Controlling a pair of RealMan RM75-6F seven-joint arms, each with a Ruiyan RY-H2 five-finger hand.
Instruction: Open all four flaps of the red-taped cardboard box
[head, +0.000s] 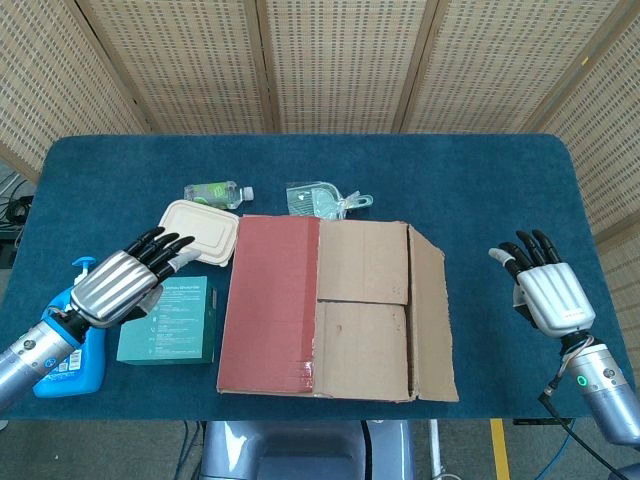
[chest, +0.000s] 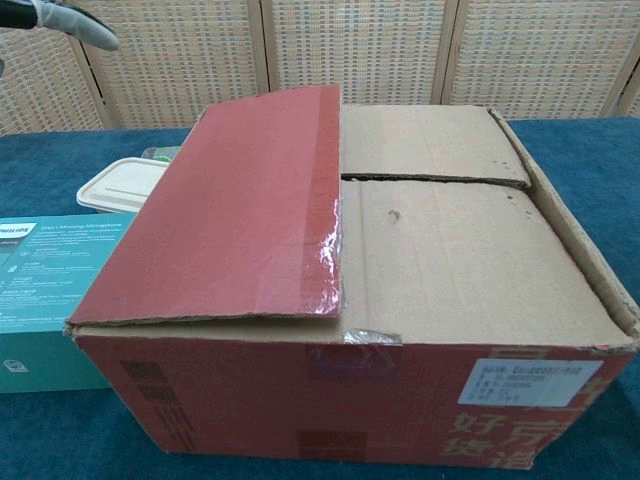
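Observation:
The cardboard box (head: 340, 305) stands at the table's front middle, filling the chest view (chest: 400, 300). Its red-taped left flap (head: 270, 300) (chest: 240, 215) lies down over the top, slightly raised at its edge. Two plain inner flaps (head: 362, 262) lie flat, and the right flap (head: 432, 310) tilts a little outward. My left hand (head: 120, 280) hovers open over the teal carton, left of the box; a fingertip (chest: 85, 28) shows at the chest view's top left. My right hand (head: 545, 290) is open, well right of the box.
A teal carton (head: 165, 320) (chest: 40, 290) lies left of the box, a blue bottle (head: 70, 350) further left. A beige lidded food container (head: 195, 232) (chest: 115, 185), a small green-labelled bottle (head: 215, 192) and a small green dustpan lie behind the box.

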